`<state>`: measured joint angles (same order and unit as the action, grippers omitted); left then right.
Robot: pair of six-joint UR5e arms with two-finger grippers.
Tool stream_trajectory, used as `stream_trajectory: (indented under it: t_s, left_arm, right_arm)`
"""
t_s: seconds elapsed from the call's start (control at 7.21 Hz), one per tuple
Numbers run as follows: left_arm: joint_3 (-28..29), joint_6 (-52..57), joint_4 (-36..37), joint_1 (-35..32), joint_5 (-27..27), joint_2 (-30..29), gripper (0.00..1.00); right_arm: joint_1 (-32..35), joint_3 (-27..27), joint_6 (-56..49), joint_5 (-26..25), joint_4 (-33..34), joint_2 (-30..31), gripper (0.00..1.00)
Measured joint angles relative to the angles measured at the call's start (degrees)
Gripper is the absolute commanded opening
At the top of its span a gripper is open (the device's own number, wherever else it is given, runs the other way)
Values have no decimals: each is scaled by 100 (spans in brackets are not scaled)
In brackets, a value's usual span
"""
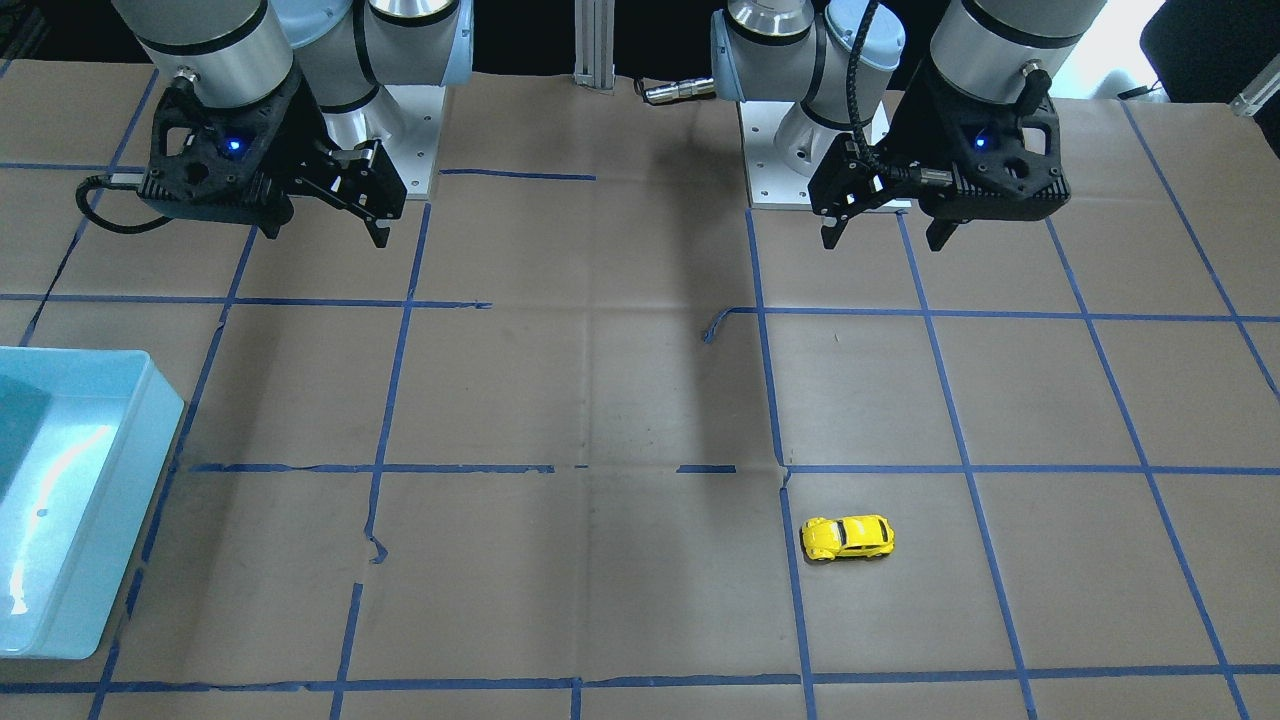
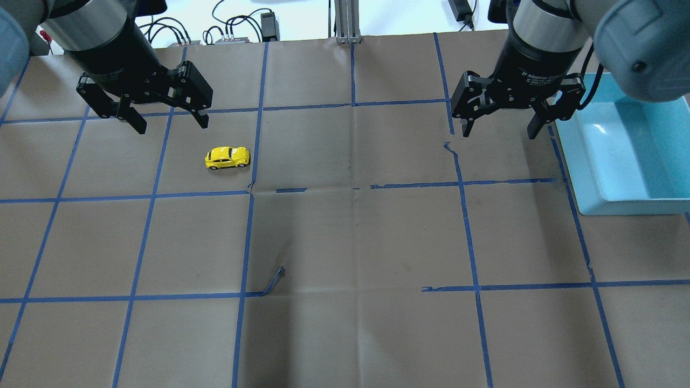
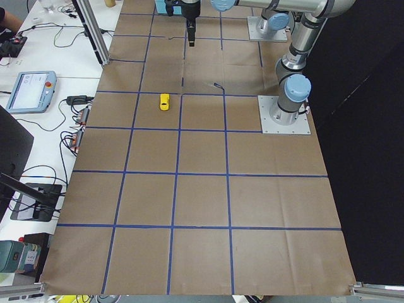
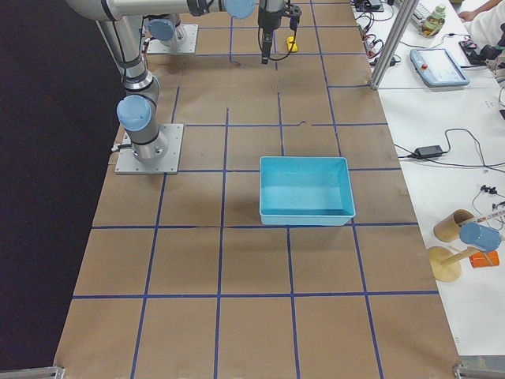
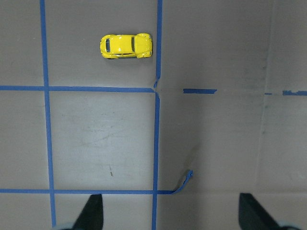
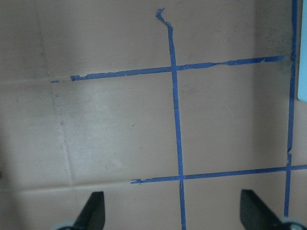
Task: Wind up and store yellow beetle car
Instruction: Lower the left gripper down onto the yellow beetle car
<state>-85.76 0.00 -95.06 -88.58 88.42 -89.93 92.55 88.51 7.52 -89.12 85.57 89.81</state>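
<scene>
**A:** Front view: the car (image 1: 848, 538) stands on its wheels toward the table (image 1: 600, 400) edge opposite the robot, on the left arm's side, just beside a tape line (image 1: 795, 580). The left gripper (image 1: 885, 238) hangs high over the table, spread wide and holding nothing.

**B:** A long reach, then. The car is small and glossy, so an off-centre pinch could squirt it away.

**A:** Overhead: the right gripper (image 2: 500, 132) is spread and empty too, just beside the bin (image 2: 571, 161) toward the table's right end. Car and bin are well apart.

**B:** So a wound car that slips mid-carry could run off that far edge.

**A:** Left side view: the car sits alone. Right side view: the bin is open-topped.

**A:** Left wrist: the car lies well beyond the tips, its length in line with the way they close.

**B:** Closing that way would catch its rounded ends, which is likely a poor hold.

**A:** Right wrist: paper, tape and a sliver of bin.
</scene>
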Motion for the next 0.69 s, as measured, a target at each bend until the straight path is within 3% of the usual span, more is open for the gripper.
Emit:
stream_trajectory:
  t_s: [0.69]
  left_arm:
    - [-113,491,43,19,-18,55,98]
  right_arm:
    - [0,0,-5,5,-30,1,100]
